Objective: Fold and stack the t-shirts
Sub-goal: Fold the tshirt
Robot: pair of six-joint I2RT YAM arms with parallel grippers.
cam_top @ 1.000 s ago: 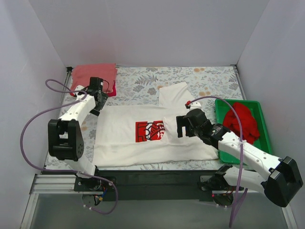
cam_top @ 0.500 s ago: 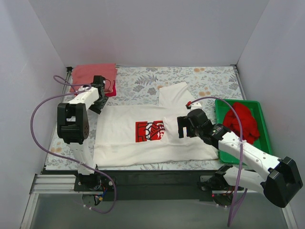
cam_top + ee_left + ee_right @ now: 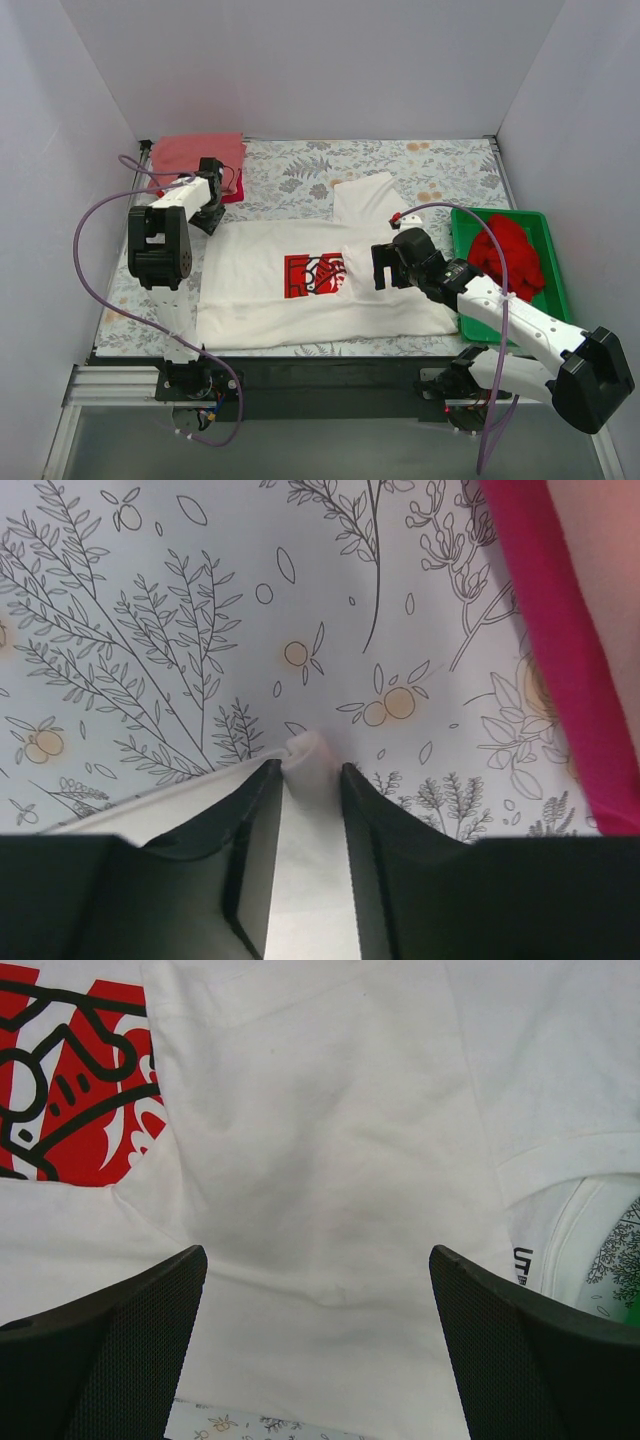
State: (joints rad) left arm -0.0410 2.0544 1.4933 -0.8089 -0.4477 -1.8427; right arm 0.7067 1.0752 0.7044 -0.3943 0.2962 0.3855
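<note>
The white t-shirt point(image 3: 300, 290) with the red chest print point(image 3: 315, 274) lies spread on the floral cover, one sleeve folded in at the right. My left gripper point(image 3: 213, 220) is at its far left corner, shut on a pinch of white fabric point(image 3: 305, 755) low over the cover. My right gripper point(image 3: 383, 266) hovers open and empty over the shirt's right half point(image 3: 320, 1160). Folded salmon and crimson t-shirts point(image 3: 197, 156) are stacked at the back left; their edge point(image 3: 560, 660) shows in the left wrist view. A bright red t-shirt point(image 3: 508, 255) lies crumpled in the green tray point(image 3: 557, 292).
The green tray stands at the right edge of the table. White walls enclose the back and both sides. The floral cover point(image 3: 420, 165) shows bare behind the white shirt. The left arm's purple cable point(image 3: 85, 270) loops out to the left.
My left arm's elbow has swung up and inward, and its gripper has come down and closed on the shirt corner. The right arm has barely moved.
</note>
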